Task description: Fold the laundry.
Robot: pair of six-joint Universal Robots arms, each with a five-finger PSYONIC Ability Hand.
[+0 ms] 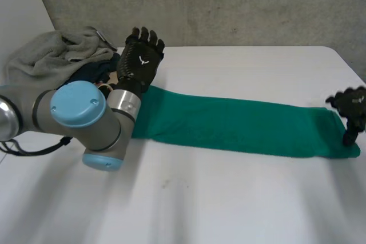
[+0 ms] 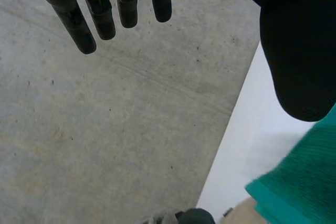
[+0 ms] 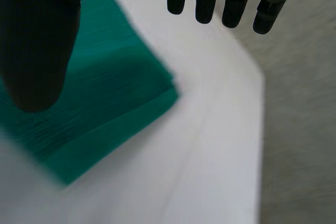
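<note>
1. The green towel (image 1: 240,124) lies across mid-frame as a long strip, apparently folded lengthwise; cross folds remain.
2. The left hand (image 1: 140,58), upper left, and the right hand (image 1: 351,110), far right, both have straight fingers, holding nothing.
3. A grey pile (image 1: 48,55) waits unfolded, upper left.

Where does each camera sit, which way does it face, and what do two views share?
Head view: behind and between the arms, facing down at the white table; shows the left arm, left hand and right hand.
Left wrist view: on the left wrist, facing along the palm; shows straight fingers.
Right wrist view: on the right wrist, facing the table; shows straight fingers.
All share the green towel.
</note>
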